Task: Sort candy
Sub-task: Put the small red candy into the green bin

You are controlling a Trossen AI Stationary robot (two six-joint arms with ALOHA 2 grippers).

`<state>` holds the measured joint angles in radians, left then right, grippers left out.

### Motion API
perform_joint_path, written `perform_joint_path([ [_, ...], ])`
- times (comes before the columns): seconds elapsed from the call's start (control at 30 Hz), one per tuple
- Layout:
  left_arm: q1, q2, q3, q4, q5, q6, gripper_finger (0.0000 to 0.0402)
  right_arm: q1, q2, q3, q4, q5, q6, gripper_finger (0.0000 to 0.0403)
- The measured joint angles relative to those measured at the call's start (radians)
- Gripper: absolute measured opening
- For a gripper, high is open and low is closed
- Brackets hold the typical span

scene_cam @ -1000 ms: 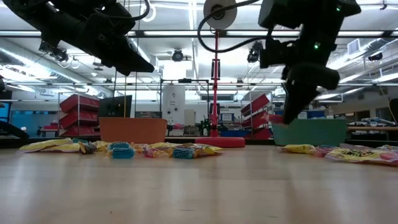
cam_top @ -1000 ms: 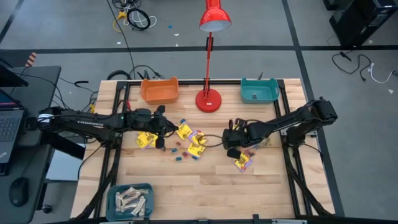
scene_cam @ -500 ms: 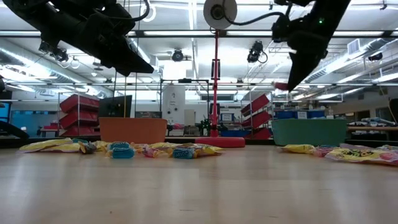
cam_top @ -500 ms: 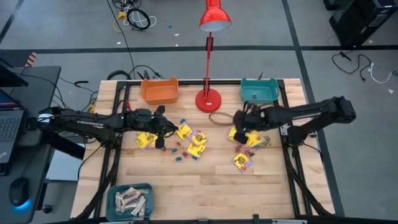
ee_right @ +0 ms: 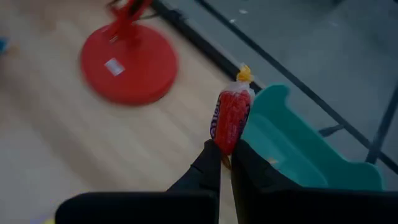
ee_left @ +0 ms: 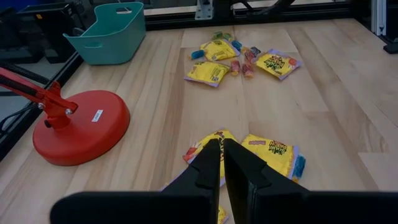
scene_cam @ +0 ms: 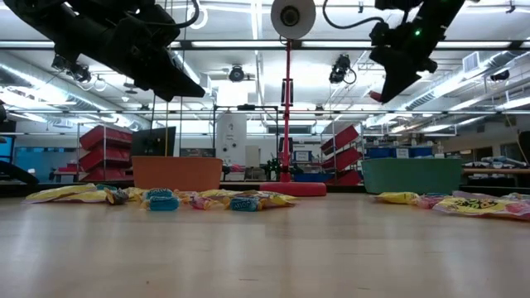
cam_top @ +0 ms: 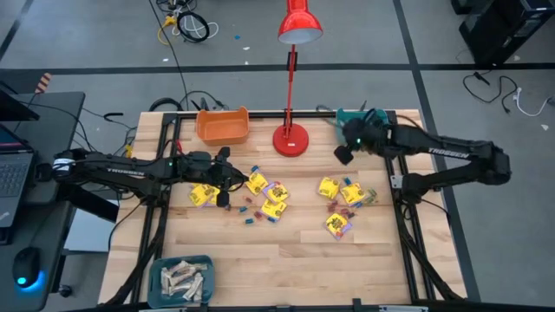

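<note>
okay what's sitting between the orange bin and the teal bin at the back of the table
In the high view, the red lamp base stands between the orange bin and the teal bin, its pole rising from it. The right gripper, shut on a red candy, hangs near the teal bin.

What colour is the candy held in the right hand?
Red, with an orange-yellow twisted end. The candy shows best in the right wrist view, pinched in the right hand beside the teal bin.

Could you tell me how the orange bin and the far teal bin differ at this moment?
The orange bin stands left of the red lamp base; the far teal bin stands right of it. The right pincer, shut on a red candy, hangs at the teal bin's edge; no pincer is near the orange one. Both sit along the table's far edge.
</note>
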<state>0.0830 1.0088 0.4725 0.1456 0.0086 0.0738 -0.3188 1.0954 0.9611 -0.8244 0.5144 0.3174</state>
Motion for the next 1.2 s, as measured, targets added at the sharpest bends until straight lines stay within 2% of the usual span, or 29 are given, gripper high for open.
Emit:
perform_joint_path([
  [0.13, 0.0, 0.0, 0.0, 0.004, 0.0, 0.0, 0.0023, -0.1, 0.004, 0.0, 0.063, -0.037, 0.004, 0.0018],
  [0.27, 0.0, 0.0, 0.0, 0.008, 0.0, 0.0, 0.0023, -0.189, 0.008, 0.0, 0.095, -0.092, 0.076, 0.0018],
  [0.6, 0.0, 0.0, 0.0, 0.021, 0.0, 0.0, 0.0023, -0.358, 0.029, 0.0, 0.09, -0.178, 0.128, 0.0016],
  [1.2, 0.0, 0.0, 0.0, 0.019, 0.0, 0.0, 0.0023, -0.544, 0.291, 0.0, 0.124, -0.275, 0.039, 0.0014],
])
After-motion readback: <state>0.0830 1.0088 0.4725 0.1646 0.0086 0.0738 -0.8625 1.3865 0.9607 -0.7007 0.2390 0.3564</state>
